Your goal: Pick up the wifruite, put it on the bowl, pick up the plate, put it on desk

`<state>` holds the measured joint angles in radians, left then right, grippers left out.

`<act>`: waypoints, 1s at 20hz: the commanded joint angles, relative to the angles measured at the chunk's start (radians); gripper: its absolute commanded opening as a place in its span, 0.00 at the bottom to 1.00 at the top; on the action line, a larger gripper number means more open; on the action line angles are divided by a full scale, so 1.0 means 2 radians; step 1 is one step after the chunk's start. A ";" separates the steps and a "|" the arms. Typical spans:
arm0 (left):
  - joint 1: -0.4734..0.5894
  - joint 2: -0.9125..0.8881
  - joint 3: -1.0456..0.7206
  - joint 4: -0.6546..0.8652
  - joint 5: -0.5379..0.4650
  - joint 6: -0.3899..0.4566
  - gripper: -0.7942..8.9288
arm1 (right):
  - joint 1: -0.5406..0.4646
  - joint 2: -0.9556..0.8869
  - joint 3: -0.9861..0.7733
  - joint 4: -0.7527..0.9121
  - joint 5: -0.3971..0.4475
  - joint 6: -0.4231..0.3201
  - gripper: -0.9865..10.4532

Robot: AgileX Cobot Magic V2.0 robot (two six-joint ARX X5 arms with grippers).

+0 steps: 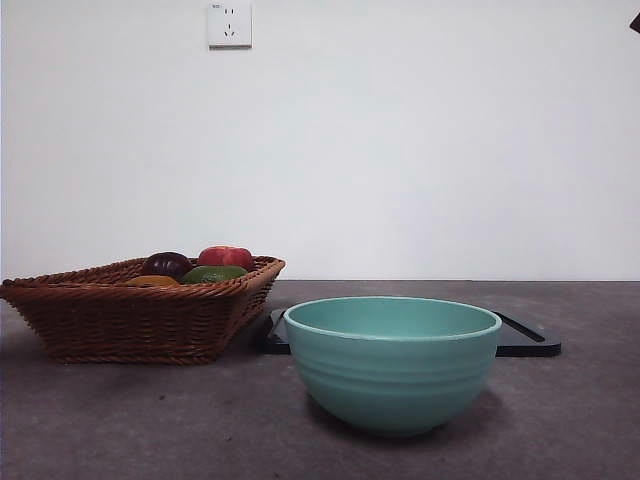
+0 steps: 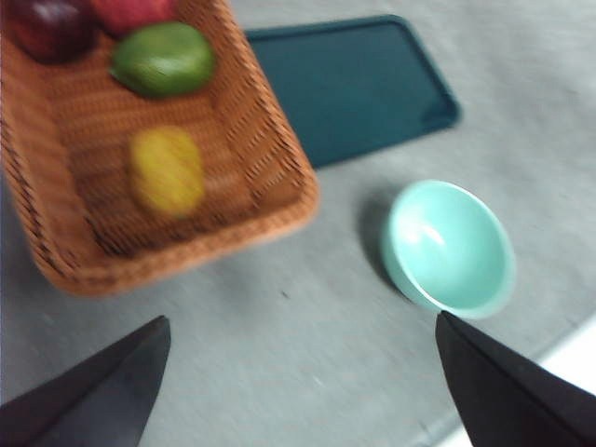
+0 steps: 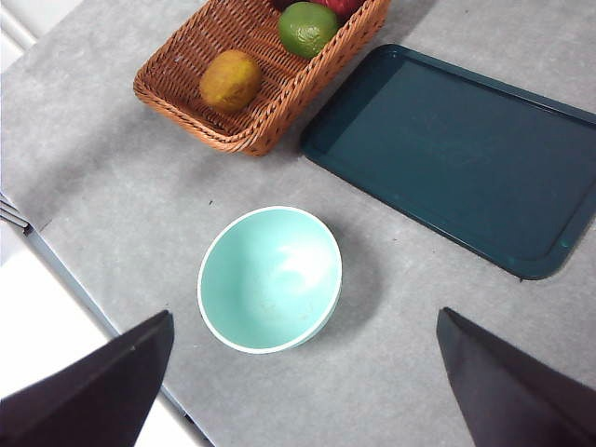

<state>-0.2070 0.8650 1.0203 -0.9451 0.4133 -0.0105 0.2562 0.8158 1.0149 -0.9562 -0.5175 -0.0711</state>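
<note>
The wifruite (image 1: 152, 281) (image 2: 167, 171) (image 3: 230, 81), a small brownish-orange oval, lies in a wicker basket (image 1: 140, 320) to the left of the bowl. The mint-green bowl (image 1: 392, 365) (image 2: 449, 247) (image 3: 270, 277) stands empty on the grey desk (image 1: 150, 420), near its front. Behind the bowl the plate (image 1: 527, 341) (image 2: 349, 84) (image 3: 456, 149), a flat dark teal rectangle, lies on the desk. My left gripper (image 2: 303, 382) hangs open, high above the desk, off to the left. My right gripper (image 3: 303, 382) is open too, high above the desk, off to the right of the bowl. Neither holds anything.
The basket (image 2: 279, 177) (image 3: 251, 140) also holds a green fruit (image 1: 213, 273) (image 2: 164, 59) (image 3: 307, 28), a red fruit (image 1: 226, 256) and a dark purple fruit (image 1: 166, 263) (image 2: 51, 26). The desk's edge (image 3: 84, 298) runs close to the bowl. A black arm tip (image 1: 635, 20) shows at the top corner.
</note>
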 commanded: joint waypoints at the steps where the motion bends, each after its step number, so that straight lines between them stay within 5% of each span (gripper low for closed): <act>1: -0.014 0.035 0.019 0.023 -0.019 -0.015 0.56 | 0.002 0.003 0.008 0.005 0.001 0.004 0.48; 10: -0.069 0.252 0.132 0.058 -0.144 -0.011 0.55 | 0.002 0.003 0.008 0.006 0.001 0.004 0.48; 20: -0.077 0.416 0.158 0.094 -0.185 0.002 0.55 | 0.002 0.003 0.008 0.007 0.001 0.004 0.48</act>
<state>-0.3561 1.6794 1.3170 -0.7620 0.0471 -0.0162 0.2562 0.8158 1.0149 -0.9527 -0.5167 -0.0711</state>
